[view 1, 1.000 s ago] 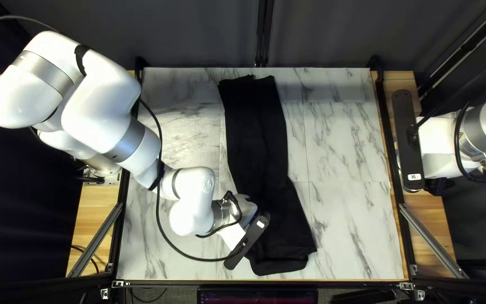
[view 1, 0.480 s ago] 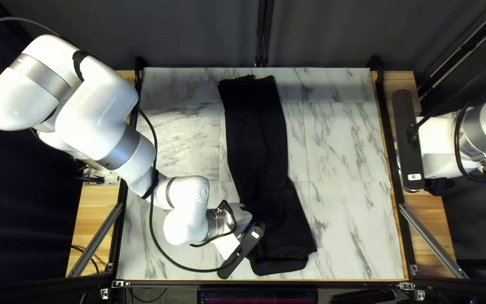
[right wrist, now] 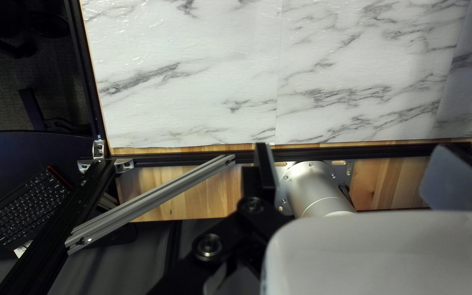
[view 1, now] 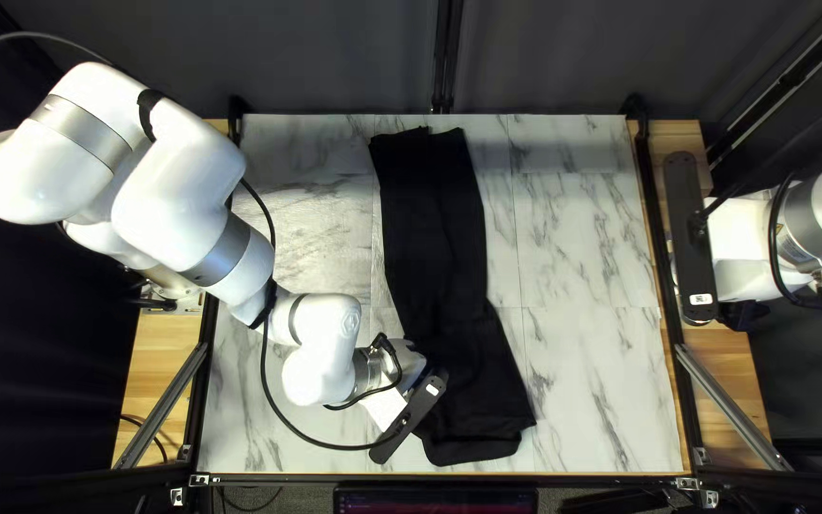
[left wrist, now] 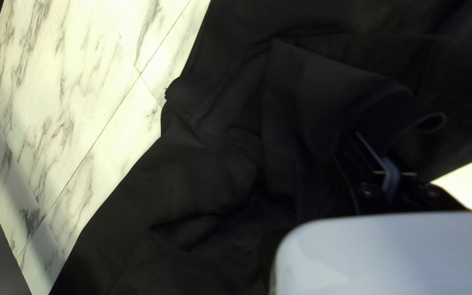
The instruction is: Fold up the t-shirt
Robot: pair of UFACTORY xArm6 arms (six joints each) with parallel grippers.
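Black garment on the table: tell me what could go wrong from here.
The left claw is in among dark folds of the garment, beside a curled edge; it could catch an extra layer or miss the cloth, and I cannot tell which it has.
The right arm is off at the table's right side, pinning nothing, so a pull might drag the whole garment askew.
The cloth around the claw is already creased and could set into a lumpy fold.
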